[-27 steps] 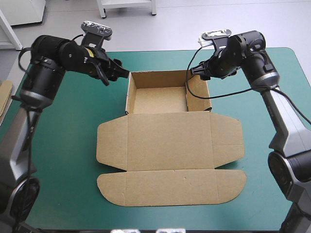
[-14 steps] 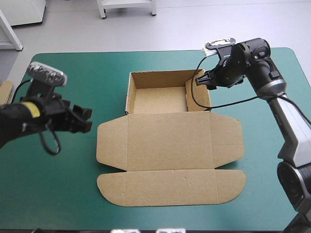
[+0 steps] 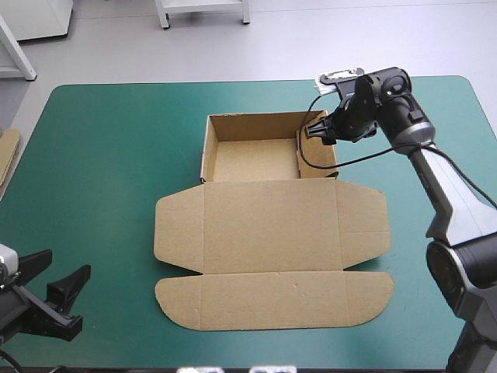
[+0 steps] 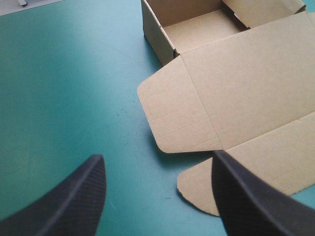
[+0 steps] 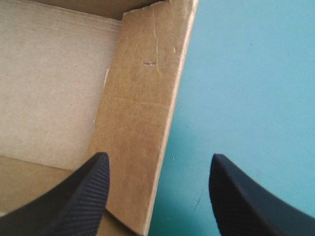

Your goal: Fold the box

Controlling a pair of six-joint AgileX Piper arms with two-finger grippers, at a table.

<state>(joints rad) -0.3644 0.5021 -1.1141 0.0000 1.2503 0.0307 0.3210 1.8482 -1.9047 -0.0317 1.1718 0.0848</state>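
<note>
MID-TABLE: The brown box (image 3: 272,225) lies on the teal-green cover (image 3: 109,155), its open tray (image 3: 256,159) at 12 o'clock with walls raised and the lid (image 3: 272,256) flat toward 6 o'clock. My left gripper (image 3: 68,261) hovers at the table's 8 o'clock corner, well apart from the board, black fingers spread wide. My right gripper (image 3: 314,130) sits at the tray's 3 o'clock wall (image 5: 142,113), fingers parted, one over the tray floor, the other over the cover. A spare board edge (image 3: 8,155) shows at 9 o'clock.
</note>
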